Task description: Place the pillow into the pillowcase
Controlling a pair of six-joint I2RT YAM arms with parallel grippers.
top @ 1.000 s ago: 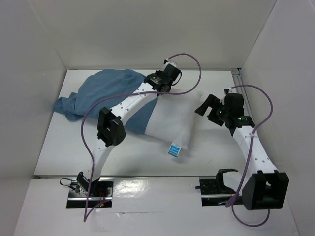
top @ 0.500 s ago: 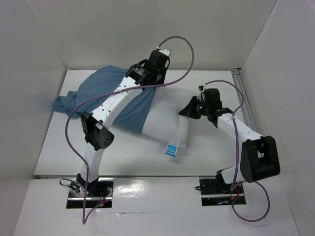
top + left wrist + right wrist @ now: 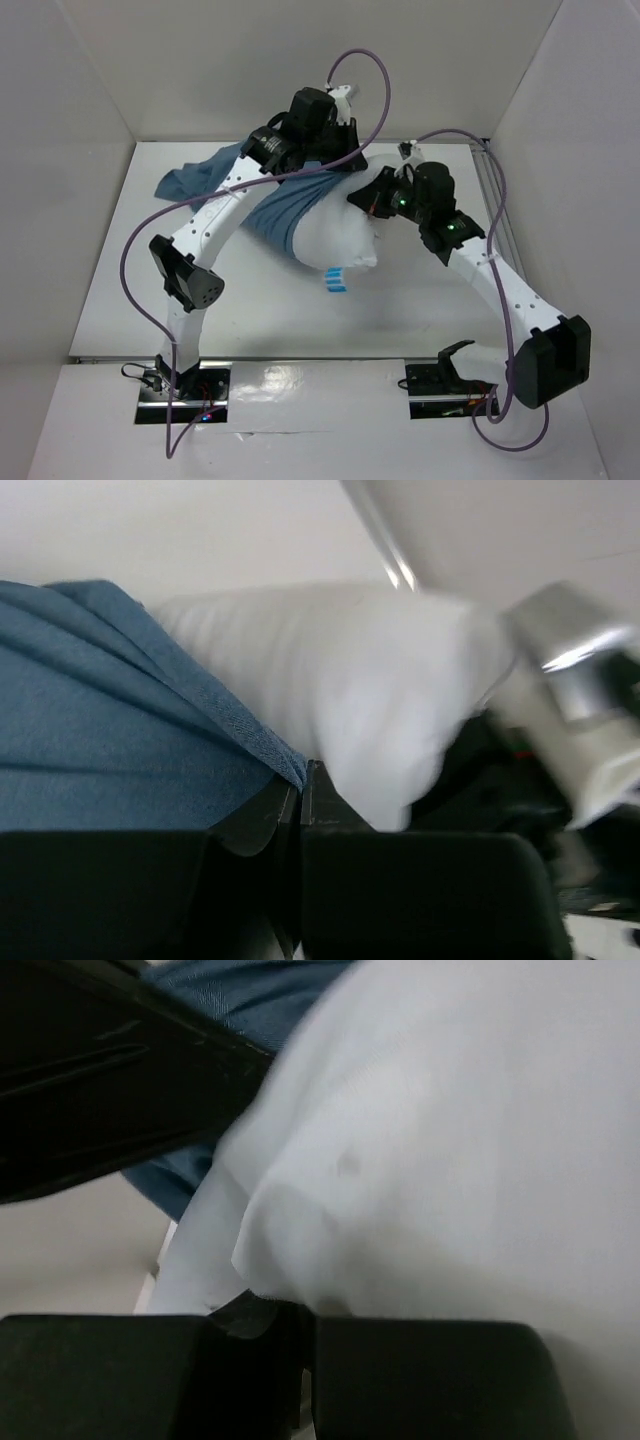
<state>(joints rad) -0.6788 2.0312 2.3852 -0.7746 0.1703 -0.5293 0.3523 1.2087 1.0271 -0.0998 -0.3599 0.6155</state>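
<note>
Compared with a second ago, the pillow [image 3: 345, 235] is no longer lying flat. It is bunching up and lifting at its far end, and its blue tag [image 3: 335, 281] is now hanging at the near edge, closer to the middle. The pillowcase [image 3: 280, 205] is also drawing in from the left, with less cloth trailing over the desk [image 3: 120, 290].

The pillow is sitting directly ahead of both tools, between them, with its plump white bulk sagging down from the right tool [image 3: 297, 1310]. That tool was standing wide and clear a second ago. It is now pinching a fold of the pillow's white fabric at its fingertips, with the jaws nearly together.

The pillowcase is draping over the pillow's left end and trailing back beneath and behind the left tool [image 3: 301, 780]. How far the pillow is reaching inside cannot be told. The left tool is clamping the blue hem between jaws that are almost touching, holding it up just beside the white fabric. Both tools are working close together at the far middle of the desk.
</note>
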